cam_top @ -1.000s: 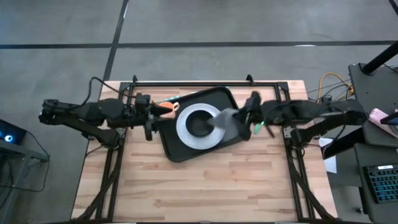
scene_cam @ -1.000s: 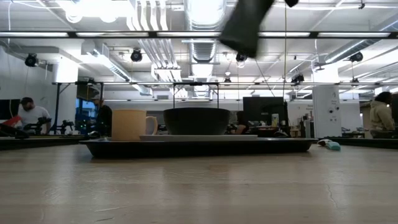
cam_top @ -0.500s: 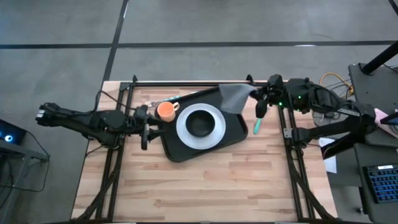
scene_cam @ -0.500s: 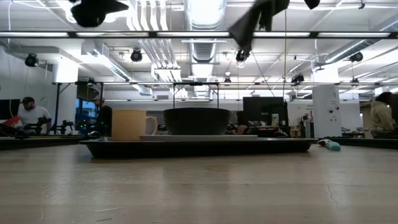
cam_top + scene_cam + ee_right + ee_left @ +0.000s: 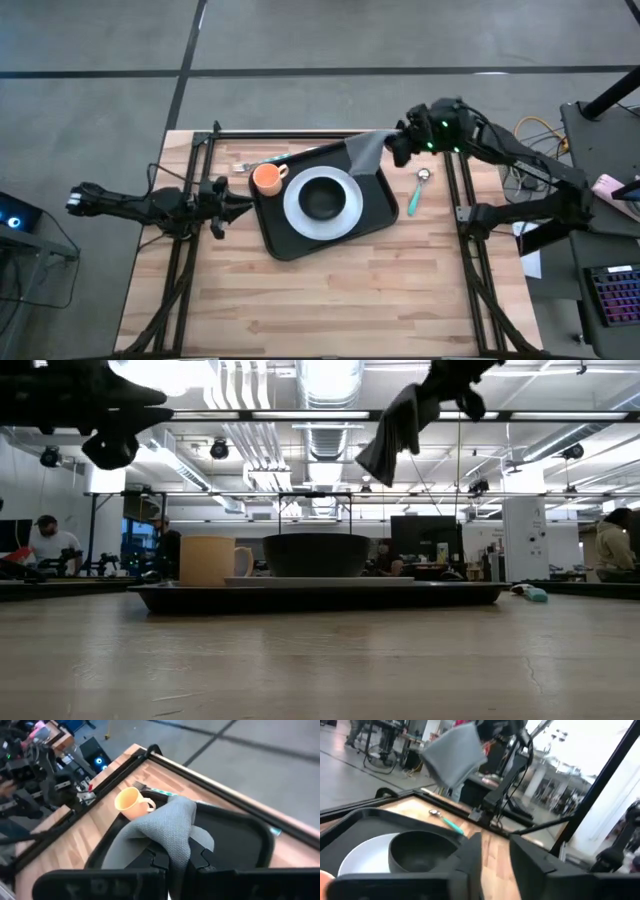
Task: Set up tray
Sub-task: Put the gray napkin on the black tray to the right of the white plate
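The black tray (image 5: 372, 215) lies mid-table, askew. It carries a white plate (image 5: 296, 208) with a dark bowl (image 5: 322, 199) on it, and an orange cup (image 5: 265, 178) stands upright at its far left corner. My right gripper (image 5: 398, 146) is up above the tray's far right corner, shut on a grey cloth (image 5: 366, 152). The cloth hangs high over the tray in the low view (image 5: 392, 432). My left gripper (image 5: 226, 199) is left of the tray, near the table's left edge. A narrow gap shows between its fingers (image 5: 495, 851), with nothing in it. My right gripper pinches a bunched fold of the grey cloth (image 5: 176, 851) between its two fingers. The rest of the cloth (image 5: 162, 826) droops slack ahead of the fingers, toward the table's left. The cloth is lifted clear of the tray and the table.
A spoon with a teal handle (image 5: 415, 192) lies on the wood right of the tray. A small utensil (image 5: 240, 166) lies by the tray's far left corner. The near half of the table (image 5: 330, 300) is bare wood. Black frame rails run along the table's left, right and far sides.
My right gripper has carried the cloth from over the plate toward the table's far edge, and the cloth now hangs above the tray's far right corner. My left gripper has come away from the orange cup, which stands on the tray, and has drawn back toward the left edge.
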You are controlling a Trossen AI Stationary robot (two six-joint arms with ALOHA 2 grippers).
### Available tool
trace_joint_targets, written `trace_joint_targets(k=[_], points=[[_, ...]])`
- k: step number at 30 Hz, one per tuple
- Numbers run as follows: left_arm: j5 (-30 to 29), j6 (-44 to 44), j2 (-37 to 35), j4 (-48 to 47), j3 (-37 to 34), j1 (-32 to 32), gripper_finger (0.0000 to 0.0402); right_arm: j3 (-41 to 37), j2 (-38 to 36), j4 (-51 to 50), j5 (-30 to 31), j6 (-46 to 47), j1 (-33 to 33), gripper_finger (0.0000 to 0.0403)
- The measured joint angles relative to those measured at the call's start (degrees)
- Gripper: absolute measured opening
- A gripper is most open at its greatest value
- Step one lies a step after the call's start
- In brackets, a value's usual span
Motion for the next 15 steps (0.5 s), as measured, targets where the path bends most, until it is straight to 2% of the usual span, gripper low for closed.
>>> trace_joint_targets(k=[5,15], points=[[-0.11,-0.06,-2.55,0.97,-2.37,0.0,0.0008,0.04,4.95,1.72,-5.8,4.63,-5.92,0.0008],[-0.62,-0.19,-3.18,1.22,-2.85,-0.02,0.0001,0.04,14.97,1.3,-12.25,8.52,-16.06,0.0008]])
